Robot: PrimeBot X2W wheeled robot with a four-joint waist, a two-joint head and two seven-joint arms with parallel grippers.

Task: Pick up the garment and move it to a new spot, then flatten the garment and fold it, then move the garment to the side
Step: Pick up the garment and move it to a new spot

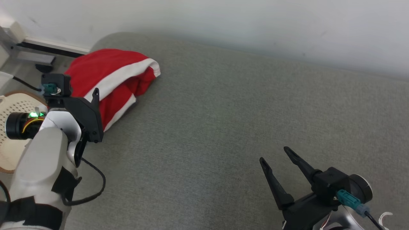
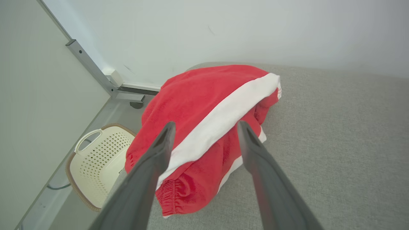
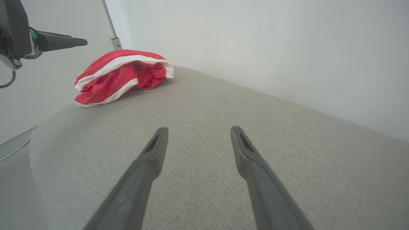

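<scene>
A red garment [image 1: 108, 75] with white stripes lies bunched at the far left corner of the grey padded surface [image 1: 223, 127]. In the left wrist view my left gripper [image 2: 206, 126] is open, and its fingers frame the garment [image 2: 198, 102] from the near side with nothing between them. From the right wrist view a left fingertip [image 3: 80, 42] hangs in the air above and left of the garment [image 3: 121, 75], apart from it. My right gripper [image 1: 274, 154] stands open and holds nothing over the near right of the surface, far from the cloth; it appears again as the right gripper [image 3: 199, 128].
A cream perforated basket [image 1: 12, 108] stands on the floor just off the surface's left edge, also seen as the basket [image 2: 96, 159]. A white wall [image 1: 255, 25] runs close behind the surface. A metal rail [image 2: 92, 68] climbs the wall at the left.
</scene>
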